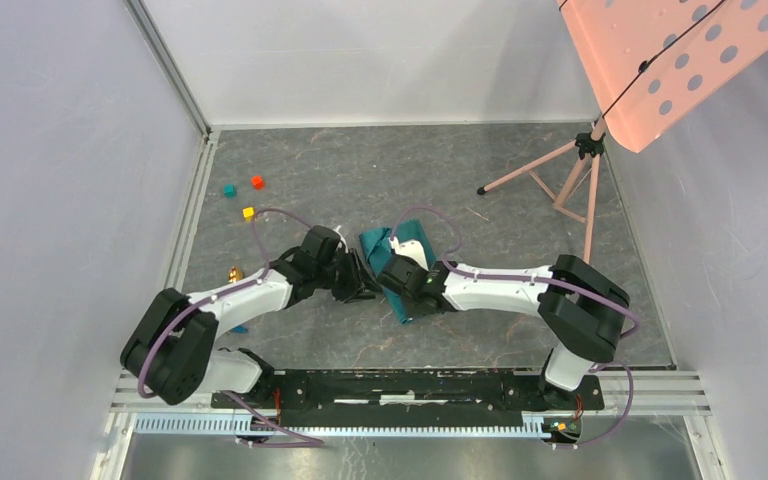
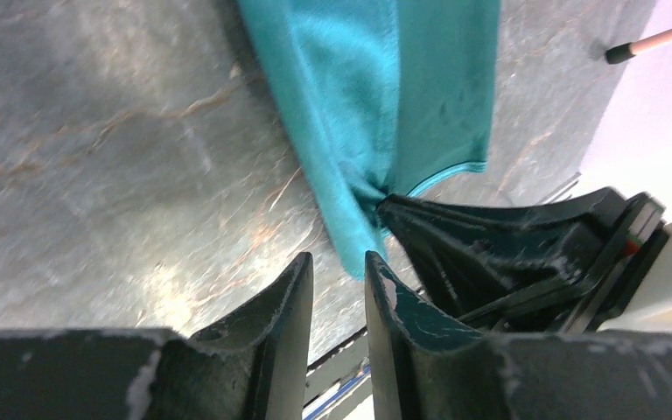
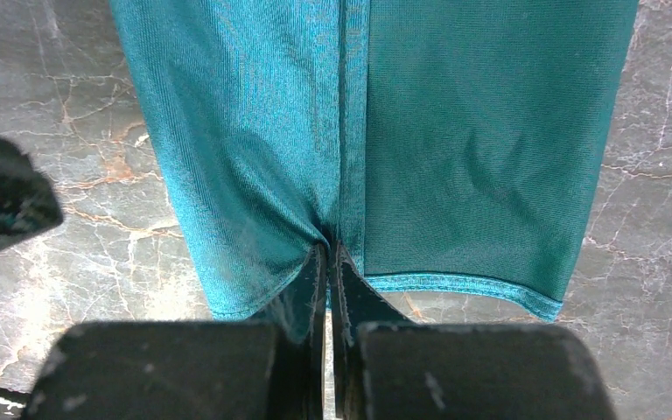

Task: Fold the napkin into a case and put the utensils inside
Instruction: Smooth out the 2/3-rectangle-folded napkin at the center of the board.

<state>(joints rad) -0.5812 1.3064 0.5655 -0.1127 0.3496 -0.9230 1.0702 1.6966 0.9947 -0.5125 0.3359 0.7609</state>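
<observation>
Bright even light, left wrist perhaps blurred

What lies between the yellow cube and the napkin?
In the top view, the left arm's wrist and a loop of its purple cable lie between the yellow cube and the napkin.

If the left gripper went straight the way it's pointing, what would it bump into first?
Probably the napkin: its pinched corner lies right ahead of the left gripper, though depth is unclear.
</observation>
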